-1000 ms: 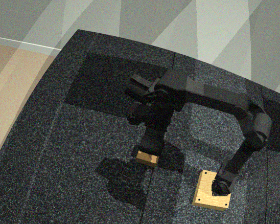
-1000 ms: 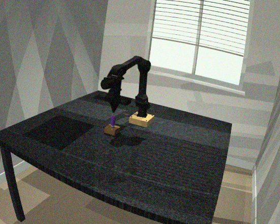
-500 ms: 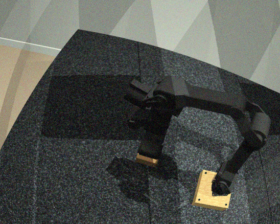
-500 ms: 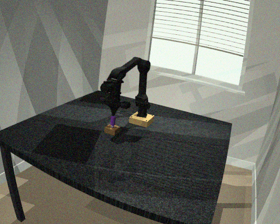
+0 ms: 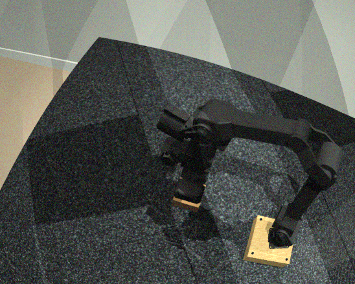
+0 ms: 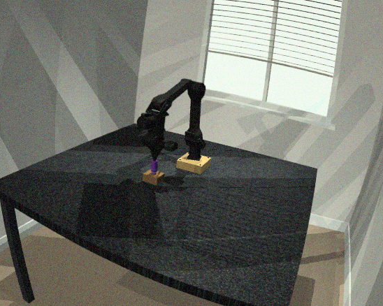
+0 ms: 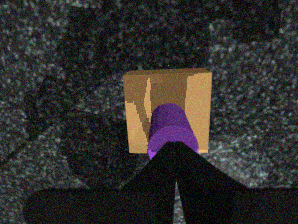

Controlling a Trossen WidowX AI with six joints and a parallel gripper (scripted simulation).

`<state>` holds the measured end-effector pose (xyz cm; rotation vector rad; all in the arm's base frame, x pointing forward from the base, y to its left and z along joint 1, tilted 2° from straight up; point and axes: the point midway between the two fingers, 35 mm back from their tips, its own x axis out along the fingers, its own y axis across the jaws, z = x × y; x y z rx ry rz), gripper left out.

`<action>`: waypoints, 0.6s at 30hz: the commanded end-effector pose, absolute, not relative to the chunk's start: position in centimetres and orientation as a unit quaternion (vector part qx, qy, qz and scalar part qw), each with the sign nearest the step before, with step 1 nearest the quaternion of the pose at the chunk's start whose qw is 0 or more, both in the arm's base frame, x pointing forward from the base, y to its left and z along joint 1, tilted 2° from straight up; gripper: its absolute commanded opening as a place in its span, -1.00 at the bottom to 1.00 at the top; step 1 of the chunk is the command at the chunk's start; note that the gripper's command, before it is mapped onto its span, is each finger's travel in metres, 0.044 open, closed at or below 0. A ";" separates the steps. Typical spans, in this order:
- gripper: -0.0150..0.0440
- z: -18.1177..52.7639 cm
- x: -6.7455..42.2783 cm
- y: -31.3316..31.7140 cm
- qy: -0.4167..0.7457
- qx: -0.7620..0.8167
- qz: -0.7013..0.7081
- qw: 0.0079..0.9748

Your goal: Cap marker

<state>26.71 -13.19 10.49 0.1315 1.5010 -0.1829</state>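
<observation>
A purple cap [image 7: 171, 131] [image 6: 154, 165] stands upright on the marker in the tan wooden holder block [image 7: 137, 100] [image 6: 152, 178] [image 5: 183, 204]. I cannot tell the marker's own body apart from the cap. My gripper [image 7: 174, 148] [image 6: 154, 156] is shut with nothing between its fingers. It points straight down, with its closed tips right at the top of the cap; I cannot tell whether they touch it. In the top view the gripper body hides the cap and most of the block.
The arm's base stands on a larger tan wooden plate [image 5: 258, 248] [image 6: 193, 165] to the right of the holder block. The dark speckled table [image 5: 85, 227] [image 6: 232, 227] ends at edges on all sides. A window is behind.
</observation>
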 end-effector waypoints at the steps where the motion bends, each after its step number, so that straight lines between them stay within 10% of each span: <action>1: -0.49 10.6 26.7 -13.2 0.680 0.059 -0.083 0.726; 14: -0.49 19.5 26.2 -12.9 0.680 0.060 -0.083 0.726; 18: -0.14 19.5 26.2 -12.9 0.680 0.060 -0.083 0.726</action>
